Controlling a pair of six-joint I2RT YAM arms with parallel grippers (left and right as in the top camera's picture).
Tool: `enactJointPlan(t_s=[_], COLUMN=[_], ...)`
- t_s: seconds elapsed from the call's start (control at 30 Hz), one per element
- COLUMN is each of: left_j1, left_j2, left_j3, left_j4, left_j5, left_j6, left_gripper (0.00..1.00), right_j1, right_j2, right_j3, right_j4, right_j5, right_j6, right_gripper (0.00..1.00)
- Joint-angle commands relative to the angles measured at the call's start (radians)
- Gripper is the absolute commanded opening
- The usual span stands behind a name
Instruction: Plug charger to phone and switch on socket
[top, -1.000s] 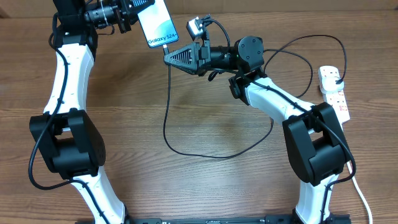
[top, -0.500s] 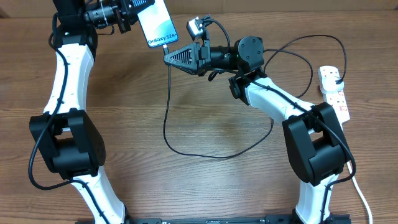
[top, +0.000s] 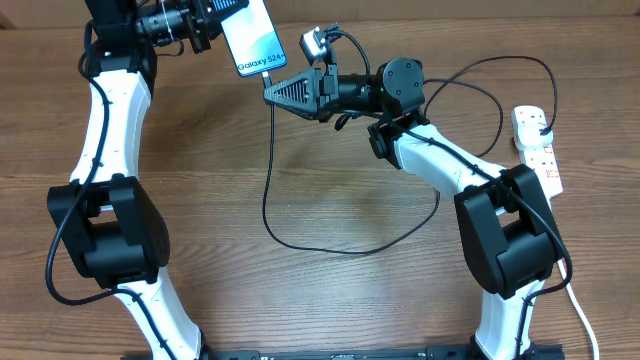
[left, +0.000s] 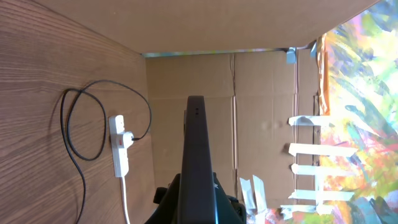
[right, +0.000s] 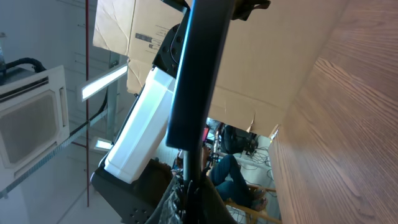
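1. The brown wooden worktop (top: 200, 300) is bare along the near side.
2. A thin black looping cable (top: 350, 252) crosses its middle.
3. A slim blue-screened phone (top: 250, 38) hangs over the far left.
4. A white elongated power strip (top: 540, 150) lines the right edge.

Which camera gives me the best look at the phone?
The overhead view. There the phone shows its bright blue screen, with the dark Galaxy text readable. Both the left wrist and right wrist views catch it edge-on, as a dark strip only.

Blue phone (top: 250, 38) raised, pale charger (top: 267, 170) tip meeting its edge, white socket (top: 540, 150) apart
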Motion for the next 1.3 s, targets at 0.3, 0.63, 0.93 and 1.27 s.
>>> enactJointPlan(t_s=[0.3,0.63,0.93,1.27], left_j1=[0.004,0.003,0.003,0.003], left_j2=[0.000,0.000,0.000,0.000], left_j3=[0.007,0.007,0.007,0.007], left_j4=[0.010,0.010,0.010,0.010], left_j5=[0.064,0.071,0.071,0.083], left_j6=[0.021,0.043,0.054,0.046], left_gripper=[0.04,0.04,0.04,0.04], right_j1=[-0.004,-0.004,-0.004,-0.004], right_j2=[0.006,0.006,0.006,0.006], right_j3=[0.018,0.018,0.018,0.018], right_j4=[0.010,0.011,0.011,-0.048], right_j5=[0.024,0.024,0.026,0.048], right_j6=[-0.007,-0.007,-0.006,-0.006], right_gripper=[0.04,0.04,0.04,0.04])
